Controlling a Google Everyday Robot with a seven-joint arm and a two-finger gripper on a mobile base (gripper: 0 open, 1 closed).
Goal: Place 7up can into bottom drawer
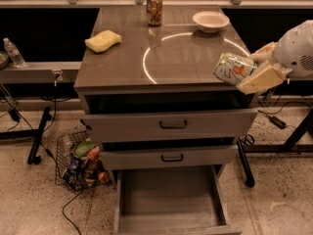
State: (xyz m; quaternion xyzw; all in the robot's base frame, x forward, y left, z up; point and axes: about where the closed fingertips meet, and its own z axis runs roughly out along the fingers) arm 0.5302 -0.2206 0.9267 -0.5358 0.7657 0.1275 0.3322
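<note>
The 7up can (233,69) is pale green and white with a red mark. It lies sideways in the air over the right front corner of the cabinet top. My gripper (259,68) is shut on the can, with pale fingers (260,79) above and below it, coming in from the right. The bottom drawer (171,199) is pulled open at floor level below, a wide grey box with a bare flat interior. The can is well above and to the right of the drawer.
On the cabinet top (127,62) stand a brown-patterned can (154,9), a white bowl (211,20) and a yellow sponge (103,40). The two upper drawers (171,124) stick out slightly. A wire basket of items (80,163) sits on the floor left. A water bottle (12,52) stands far left.
</note>
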